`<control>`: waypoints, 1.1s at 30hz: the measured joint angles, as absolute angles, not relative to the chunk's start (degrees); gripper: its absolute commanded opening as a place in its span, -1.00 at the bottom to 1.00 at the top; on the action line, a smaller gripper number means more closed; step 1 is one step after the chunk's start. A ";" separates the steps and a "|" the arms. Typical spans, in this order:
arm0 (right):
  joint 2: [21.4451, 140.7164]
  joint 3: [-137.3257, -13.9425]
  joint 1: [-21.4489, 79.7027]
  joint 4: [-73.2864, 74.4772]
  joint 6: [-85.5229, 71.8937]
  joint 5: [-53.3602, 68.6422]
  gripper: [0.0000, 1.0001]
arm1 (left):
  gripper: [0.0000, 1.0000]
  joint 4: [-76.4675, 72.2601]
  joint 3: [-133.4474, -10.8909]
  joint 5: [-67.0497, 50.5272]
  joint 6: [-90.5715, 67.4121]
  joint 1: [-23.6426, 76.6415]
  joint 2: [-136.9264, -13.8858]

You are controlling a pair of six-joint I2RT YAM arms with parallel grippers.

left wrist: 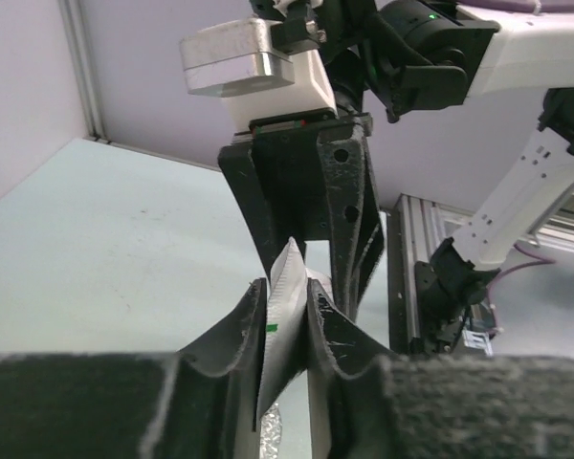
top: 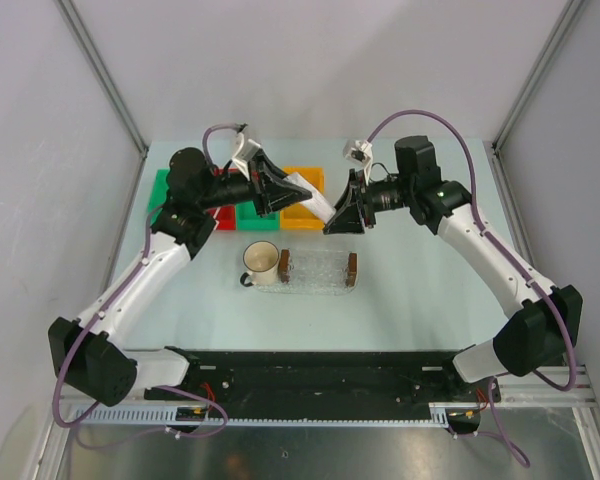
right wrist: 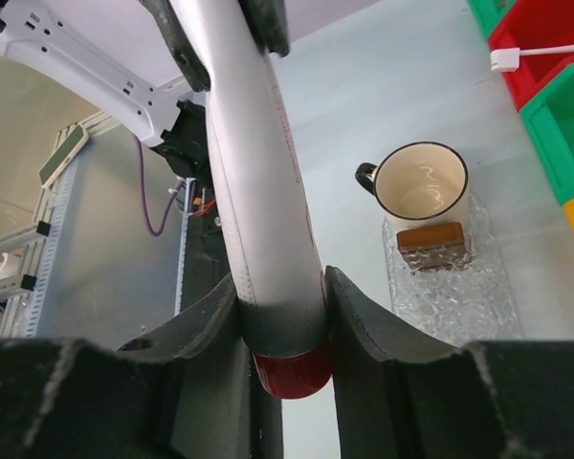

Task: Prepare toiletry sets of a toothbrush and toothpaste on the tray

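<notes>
Top external view has the toothpaste (top: pixel 310 197) slung in the air between both arms, above the surface (top: pixel 420 290) and behind the tray (top: pixel 320 272) (a mug (top: pixel 261 262) stands on its left end). Our left hand (left wrist: pixel 287 301) pinches the flat crimped tail; our right hand (right wrist: pixel 282 287) is clamped round the rounded body just above the dark red cap. We judge the tube light, soft and smooth-skinned, so a hard squeeze at mid-body would dent it. The stiffer ends, crimp or shoulder by the cap, are the better places to take hold.
</notes>
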State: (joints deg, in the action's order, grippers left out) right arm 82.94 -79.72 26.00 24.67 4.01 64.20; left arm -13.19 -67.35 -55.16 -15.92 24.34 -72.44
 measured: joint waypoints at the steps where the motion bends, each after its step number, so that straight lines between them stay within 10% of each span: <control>1: 82.94 -79.72 26.02 24.64 4.19 64.12 -0.75 | -1.00 -13.15 -67.37 -55.46 -16.14 24.27 -72.47; 21: 81.91 -79.72 29.19 33.78 14.63 46.63 0.71 | -1.00 0.89 -73.03 -55.18 -4.80 25.67 -78.59; 33: 75.59 -79.72 22.76 41.23 17.21 34.81 0.82 | -0.99 9.87 -75.33 -44.05 7.09 31.64 -82.37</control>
State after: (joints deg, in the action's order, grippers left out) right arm 75.59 -79.72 22.76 41.23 17.21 34.81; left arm 9.87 -75.33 -44.05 7.09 31.64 -82.37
